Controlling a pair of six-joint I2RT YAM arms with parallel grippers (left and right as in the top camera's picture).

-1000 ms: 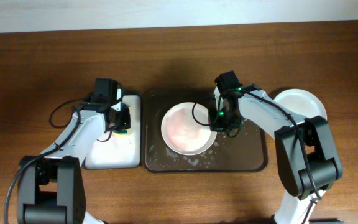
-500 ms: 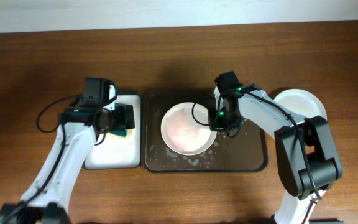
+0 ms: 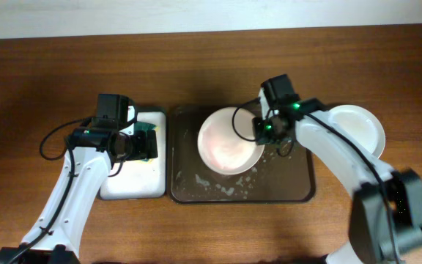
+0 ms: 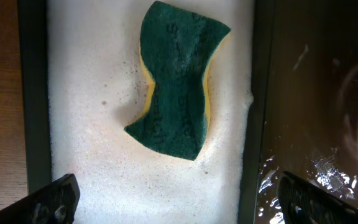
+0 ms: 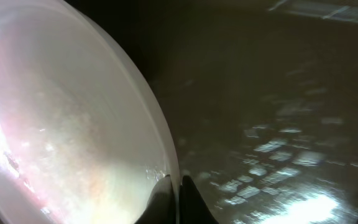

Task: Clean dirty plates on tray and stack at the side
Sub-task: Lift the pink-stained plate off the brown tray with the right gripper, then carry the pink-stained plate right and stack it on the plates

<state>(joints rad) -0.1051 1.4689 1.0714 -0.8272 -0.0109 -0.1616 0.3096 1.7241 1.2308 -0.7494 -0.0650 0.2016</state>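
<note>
in the right wrist view the right gripper (image 5: 174, 198) is nearest, its two dark fingers drawn almost together with the thin rim of a plate (image 5: 61, 124) pinched between them. the plate is pale, and its inside is wet and smeared pink. beyond its edge lies the floor of the dark brown tray (image 5: 278, 124), glistening with patches of water. the pictures do not settle whether the plate's far side rests on that floor or hangs clear of it.

in the left wrist view the left gripper (image 4: 182, 199) is spread wide, one fingertip at each lower corner, with nothing between them. below it is the sponge tray (image 4: 33, 93), its bed covered with white foam (image 4: 92, 155). further up on the foam lies a green sponge (image 4: 176, 81) with a yellow underside, narrowed at the waist and touched by neither finger.

from overhead, suds and puddles sit along the front of the dark brown tray. the held plate is over the tray's middle, toward the back rim, with the right gripper at its right edge. the sponge tray lies just beside the dark brown tray on the left. a white plate (image 3: 361, 121) rests on the table (image 3: 50, 59) just off the right end, partly covered by the right arm. whether more than one plate is stacked there cannot be told.
</note>
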